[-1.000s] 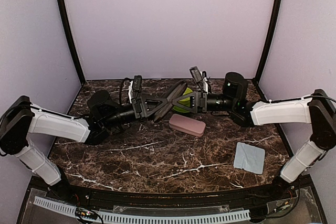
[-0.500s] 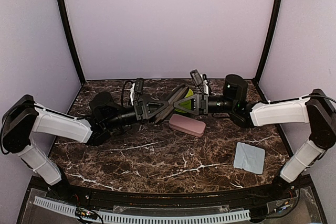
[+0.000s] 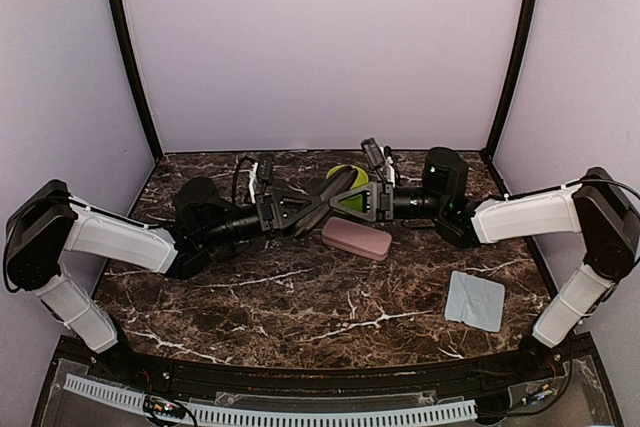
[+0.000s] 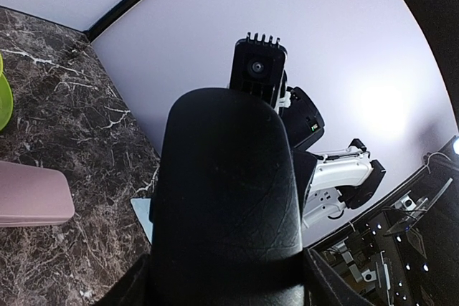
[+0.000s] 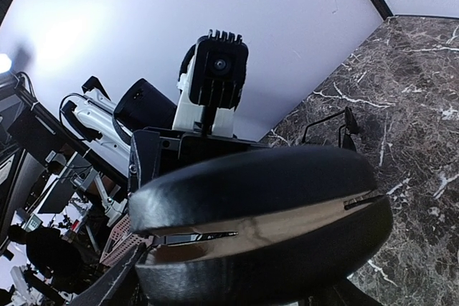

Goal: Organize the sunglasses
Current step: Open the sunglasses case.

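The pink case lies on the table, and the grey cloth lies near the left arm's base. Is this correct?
No. The grey cloth lies near the right arm's base, as the top external view shows. The pink case lies on the table.

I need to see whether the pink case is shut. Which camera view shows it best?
Top external: the whole pink case shows there, unobstructed. The left wrist view catches only one end of it at the frame's left edge; the right wrist view does not show it.
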Motion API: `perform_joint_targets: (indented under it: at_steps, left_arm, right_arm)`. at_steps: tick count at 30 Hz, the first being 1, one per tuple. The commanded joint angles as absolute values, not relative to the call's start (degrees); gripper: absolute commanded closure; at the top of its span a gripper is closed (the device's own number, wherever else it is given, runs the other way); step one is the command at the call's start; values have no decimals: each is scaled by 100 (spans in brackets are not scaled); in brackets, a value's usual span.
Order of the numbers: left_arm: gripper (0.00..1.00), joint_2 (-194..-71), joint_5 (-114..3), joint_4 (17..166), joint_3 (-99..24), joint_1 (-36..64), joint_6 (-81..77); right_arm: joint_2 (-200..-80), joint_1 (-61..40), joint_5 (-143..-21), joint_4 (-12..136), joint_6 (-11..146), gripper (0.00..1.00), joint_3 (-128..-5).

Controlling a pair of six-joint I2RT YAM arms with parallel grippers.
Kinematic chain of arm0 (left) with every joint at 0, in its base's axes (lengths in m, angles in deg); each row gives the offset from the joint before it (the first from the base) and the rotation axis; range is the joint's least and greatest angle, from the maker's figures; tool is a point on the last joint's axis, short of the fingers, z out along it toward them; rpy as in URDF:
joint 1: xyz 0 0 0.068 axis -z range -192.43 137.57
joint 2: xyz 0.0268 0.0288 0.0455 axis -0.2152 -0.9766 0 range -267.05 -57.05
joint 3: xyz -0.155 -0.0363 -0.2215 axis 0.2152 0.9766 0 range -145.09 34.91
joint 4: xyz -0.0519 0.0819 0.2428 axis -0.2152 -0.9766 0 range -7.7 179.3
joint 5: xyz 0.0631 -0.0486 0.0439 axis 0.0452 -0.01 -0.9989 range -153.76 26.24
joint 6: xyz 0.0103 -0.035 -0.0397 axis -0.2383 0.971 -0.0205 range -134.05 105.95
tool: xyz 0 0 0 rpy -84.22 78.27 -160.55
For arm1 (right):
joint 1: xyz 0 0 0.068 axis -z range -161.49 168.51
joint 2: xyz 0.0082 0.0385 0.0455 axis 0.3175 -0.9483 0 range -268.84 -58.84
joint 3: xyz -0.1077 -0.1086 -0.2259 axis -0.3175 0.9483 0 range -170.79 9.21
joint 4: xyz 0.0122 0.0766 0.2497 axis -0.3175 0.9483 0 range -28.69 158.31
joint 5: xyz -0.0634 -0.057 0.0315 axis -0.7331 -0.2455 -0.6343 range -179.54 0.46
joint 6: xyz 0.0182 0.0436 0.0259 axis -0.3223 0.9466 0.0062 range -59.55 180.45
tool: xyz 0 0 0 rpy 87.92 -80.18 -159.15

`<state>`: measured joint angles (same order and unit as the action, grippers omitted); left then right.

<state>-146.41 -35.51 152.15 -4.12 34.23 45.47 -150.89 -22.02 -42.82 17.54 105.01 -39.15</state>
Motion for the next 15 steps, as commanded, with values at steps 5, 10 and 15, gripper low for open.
perform_joint_targets:
  at_steps: [5,10,15]
  left_arm:
    - [100,-14257,-3000,16606,-528,3474,4686]
    - [100,-14256,-2904,16540,-571,3477,4624]
    - [100,-14208,-2867,16578,-577,3477,4565]
  right_arm:
    - [-15350,-1902,-5380,2858,10105,26,-3793]
    - [-15396,-1902,-5533,3155,10054,25,-3874]
    - [-15407,-1908,-5731,3497,9957,26,-3916]
